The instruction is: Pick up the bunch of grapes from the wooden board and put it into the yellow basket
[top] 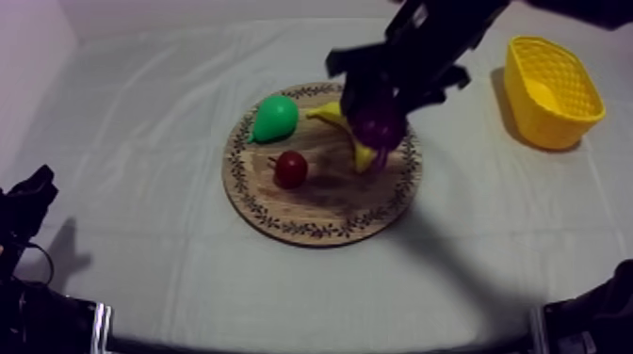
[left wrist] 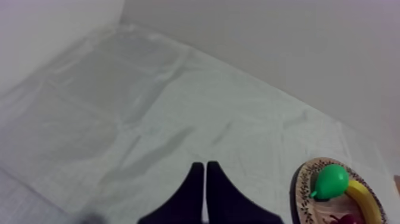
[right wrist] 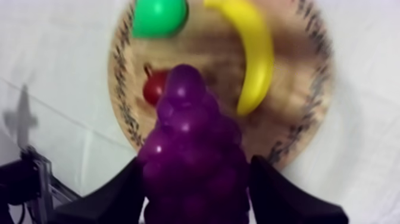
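A purple bunch of grapes (top: 380, 123) (right wrist: 193, 146) hangs above the round wooden board (top: 320, 212) (right wrist: 297, 119), with my right gripper (top: 386, 104) (right wrist: 195, 179) shut on it. The right arm comes in from the upper right. On the board lie a green pear (top: 275, 118) (right wrist: 159, 16) (left wrist: 331, 181), a yellow banana (top: 358, 151) (right wrist: 255, 53) (left wrist: 364, 201) and a small red fruit (top: 290, 168) (right wrist: 153, 88). The yellow basket (top: 549, 89) stands at the right side of the table. My left gripper (top: 33, 198) (left wrist: 205, 173) rests low at the left, its fingers together over bare cloth.
The grey-white cloth (top: 141, 141) covers the table, with open room between the board and the basket. The board (left wrist: 303, 190) lies off to one side of my left gripper.
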Motion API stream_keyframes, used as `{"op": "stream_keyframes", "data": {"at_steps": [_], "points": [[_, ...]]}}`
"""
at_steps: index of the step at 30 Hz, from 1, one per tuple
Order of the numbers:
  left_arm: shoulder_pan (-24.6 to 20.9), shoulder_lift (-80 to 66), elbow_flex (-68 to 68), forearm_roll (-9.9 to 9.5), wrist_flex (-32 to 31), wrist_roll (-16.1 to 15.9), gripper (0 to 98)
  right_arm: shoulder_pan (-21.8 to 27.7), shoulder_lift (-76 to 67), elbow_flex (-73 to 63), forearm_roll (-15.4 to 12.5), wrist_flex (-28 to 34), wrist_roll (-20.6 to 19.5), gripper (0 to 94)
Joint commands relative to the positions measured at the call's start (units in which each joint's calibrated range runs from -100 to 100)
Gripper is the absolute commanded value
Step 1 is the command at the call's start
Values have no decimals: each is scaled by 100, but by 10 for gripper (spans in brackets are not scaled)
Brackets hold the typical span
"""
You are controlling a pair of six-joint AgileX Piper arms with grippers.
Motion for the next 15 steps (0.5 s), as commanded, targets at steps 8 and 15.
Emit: {"op": "stream_keyframes", "data": {"at_steps": [8,15], "points": [[-3,5,0,1,-1,1,1,1016,-780,-110,213,-79,206,346],[-3,5,0,1,-1,1,1,2008,-535,-305,237,-297,420,345]]}}
